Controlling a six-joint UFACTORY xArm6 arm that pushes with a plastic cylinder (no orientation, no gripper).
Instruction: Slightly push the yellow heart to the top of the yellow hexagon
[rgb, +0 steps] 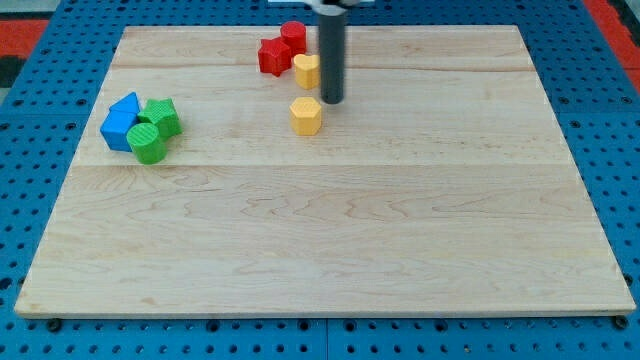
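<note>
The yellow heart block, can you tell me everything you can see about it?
The yellow heart is a small, chunky block, plain yellow and matte, lying flat on the wooden board near the view's top. Its right side is hidden behind my dark rod, whose tip sits just below and right of it. The red blocks are close on its left, perhaps touching. The yellow hexagon lies below it, apart.

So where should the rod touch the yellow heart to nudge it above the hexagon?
Probably its right face, coming from the view's right. The yellow heart sits up from the hexagon, nearly in line with it; my tip stands by its right side, so it doesn't have to circle round first.
</note>
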